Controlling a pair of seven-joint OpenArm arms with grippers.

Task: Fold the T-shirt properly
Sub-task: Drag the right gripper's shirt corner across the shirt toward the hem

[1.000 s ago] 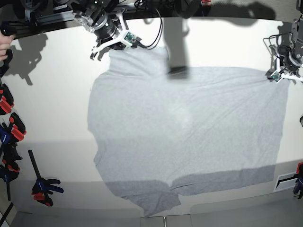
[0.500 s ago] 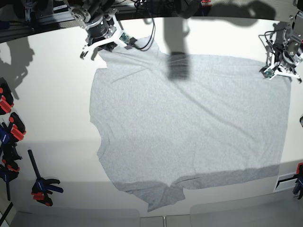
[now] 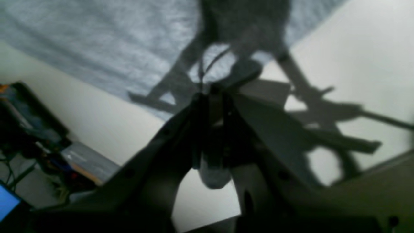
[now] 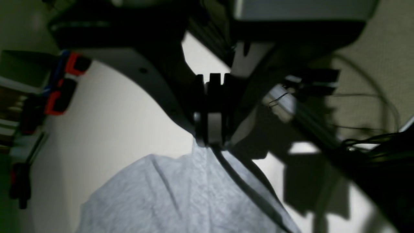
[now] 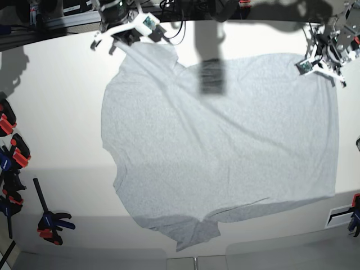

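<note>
T-shirt (image 5: 219, 140) dragged farther back; both grippers still clamped on corners.

Robotics laboratory or workshop setting. A plain white tabletop (image 5: 56, 112) is bordered along one edge by red-and-black bar clamps (image 5: 14, 152), with bundled black cables (image 5: 174, 8) and aluminium framing (image 5: 67, 19) at the far edge. Electronic equipment clutters the floor beside it.

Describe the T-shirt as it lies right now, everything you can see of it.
The T-shirt is light heather-grey knit, plain side up, spread nearly flat over the white table with faint diagonal creases. One sleeve points to the near edge. The right gripper and left gripper are each shut on a far corner.
</note>
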